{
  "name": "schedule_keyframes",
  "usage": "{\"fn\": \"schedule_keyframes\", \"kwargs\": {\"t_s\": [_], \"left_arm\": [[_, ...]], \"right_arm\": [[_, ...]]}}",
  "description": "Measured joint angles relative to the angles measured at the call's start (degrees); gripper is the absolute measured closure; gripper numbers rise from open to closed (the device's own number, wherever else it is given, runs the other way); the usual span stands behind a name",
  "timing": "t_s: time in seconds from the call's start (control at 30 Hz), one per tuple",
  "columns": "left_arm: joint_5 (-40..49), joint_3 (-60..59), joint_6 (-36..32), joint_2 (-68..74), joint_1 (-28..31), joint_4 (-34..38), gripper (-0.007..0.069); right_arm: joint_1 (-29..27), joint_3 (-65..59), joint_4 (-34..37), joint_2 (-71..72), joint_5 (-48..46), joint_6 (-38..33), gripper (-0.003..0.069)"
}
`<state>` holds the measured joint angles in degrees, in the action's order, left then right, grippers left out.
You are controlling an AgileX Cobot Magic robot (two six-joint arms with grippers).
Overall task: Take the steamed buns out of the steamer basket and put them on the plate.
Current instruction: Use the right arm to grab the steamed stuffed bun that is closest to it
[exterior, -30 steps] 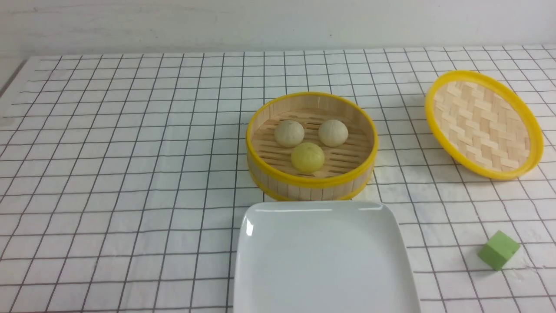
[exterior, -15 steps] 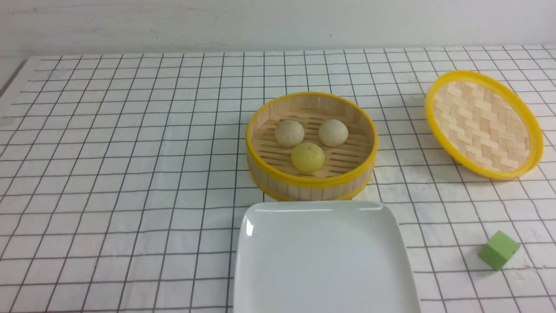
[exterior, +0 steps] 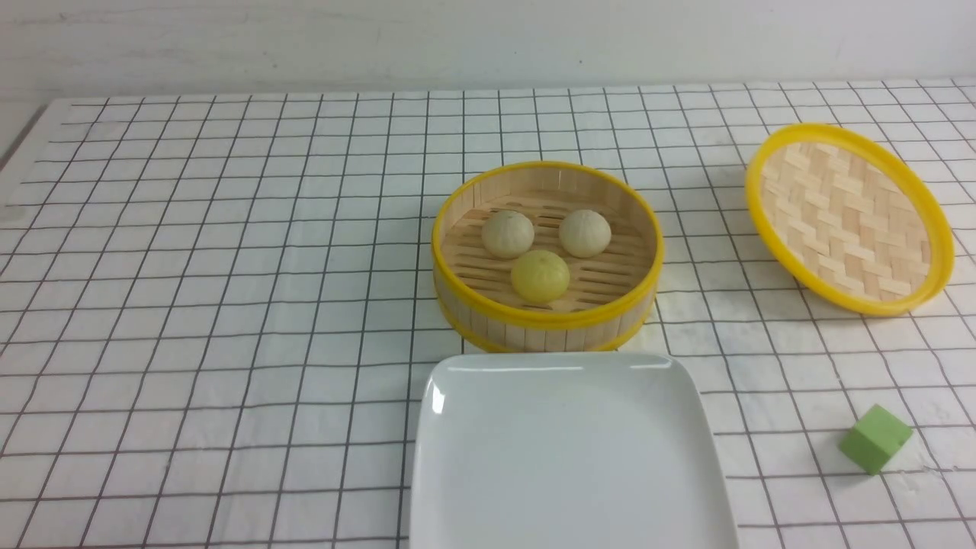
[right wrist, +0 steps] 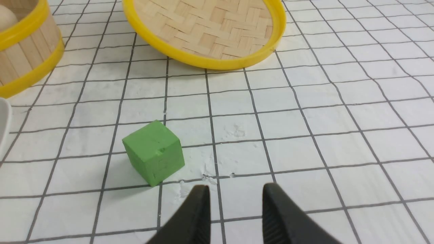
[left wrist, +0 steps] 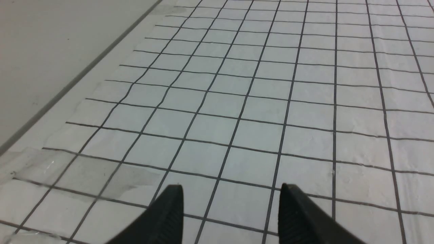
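Both end effectors, left (left wrist: pixel 231 188) and right (right wrist: pixel 236 187), hold their fingers apart, with nothing between them. The white plate (exterior: pixel 568 457) lies nearest on the tabletop (exterior: pixel 229 305) — the green cube (exterior: pixel 875 439) to its right. Just beyond the plate sits the steamer basket (exterior: pixel 545 319), holding three steamed buns (exterior: pixel 540 276) — one yellow, two pale.
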<state>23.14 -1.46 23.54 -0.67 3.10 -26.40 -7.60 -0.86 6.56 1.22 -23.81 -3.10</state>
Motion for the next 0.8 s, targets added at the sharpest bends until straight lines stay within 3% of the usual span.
{"fn": "schedule_keyframes", "kwargs": {"t_s": [0.57, 0.8], "left_arm": [[0.0, 0.0, 0.0, 0.0, 0.0, 0.0, 0.0228], [0.0, 0.0, 0.0, 0.0, 0.0, 0.0, 0.0228]], "right_arm": [[0.0, -0.22, 0.39, 0.0, 1.21, 0.28, 0.0416], [0.0, -0.17, 10.89, 0.0, 11.13, 3.7, 0.0416]]}}
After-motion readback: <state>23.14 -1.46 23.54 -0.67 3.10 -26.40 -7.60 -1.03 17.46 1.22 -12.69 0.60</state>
